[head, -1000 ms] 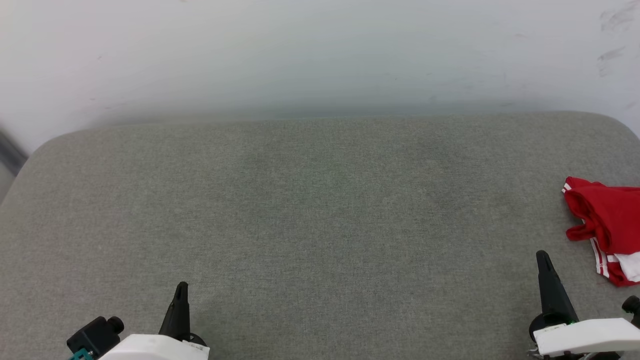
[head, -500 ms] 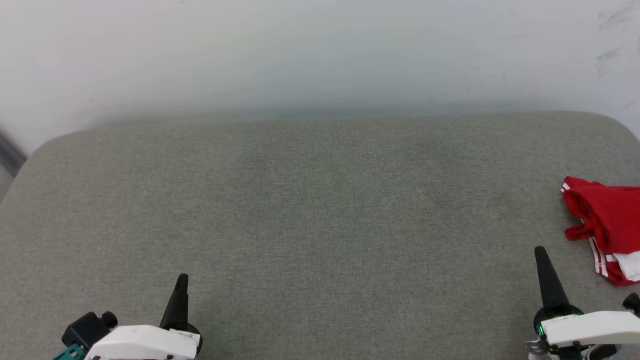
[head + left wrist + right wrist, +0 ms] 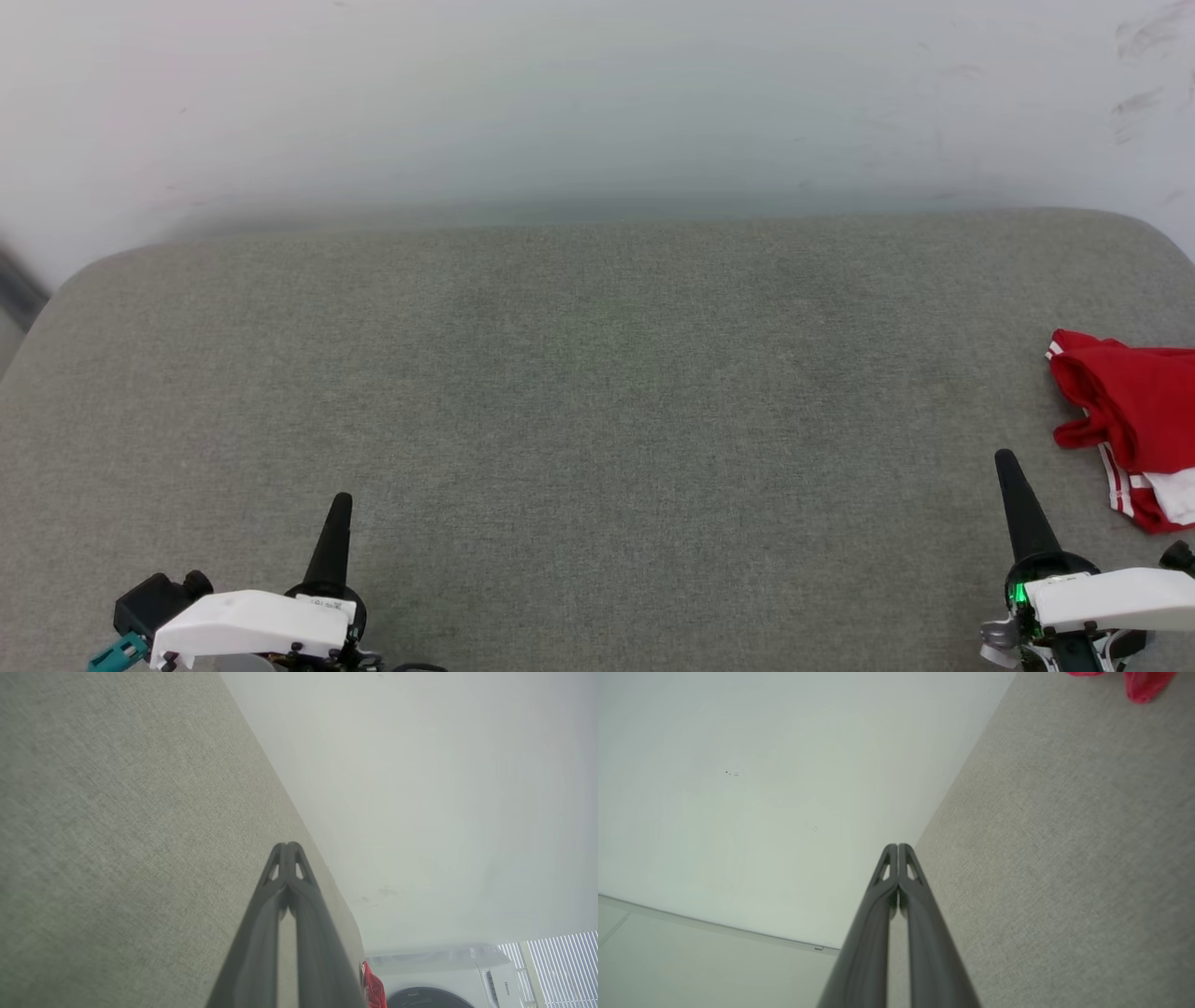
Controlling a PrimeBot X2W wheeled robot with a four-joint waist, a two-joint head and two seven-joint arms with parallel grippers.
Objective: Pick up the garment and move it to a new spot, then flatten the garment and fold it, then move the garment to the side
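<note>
The garment (image 3: pixel 1134 411) lies crumpled at the right edge of the grey padded table (image 3: pixel 597 392), red with white striped trim, cut off by the head view's border. A red sliver of the garment (image 3: pixel 373 989) shows past the table's end in the left wrist view, and a red corner (image 3: pixel 1143 683) at the top of the right wrist view. My right gripper (image 3: pixel 1006 459) stands shut and empty just left of the garment, near the front edge. My left gripper (image 3: pixel 343 502) is shut and empty at the front left, far from it. Both wrist views show fingertips pressed together, left gripper (image 3: pixel 288 845), right gripper (image 3: pixel 897 846).
A pale wall (image 3: pixel 597 103) rises right behind the table's far edge. A white washing machine (image 3: pixel 448 975) and window blinds (image 3: pixel 556 966) stand beyond the table's right end. The table has rounded corners.
Both grippers have crept a little forward over the table, fingers still shut. The garment has not moved.
</note>
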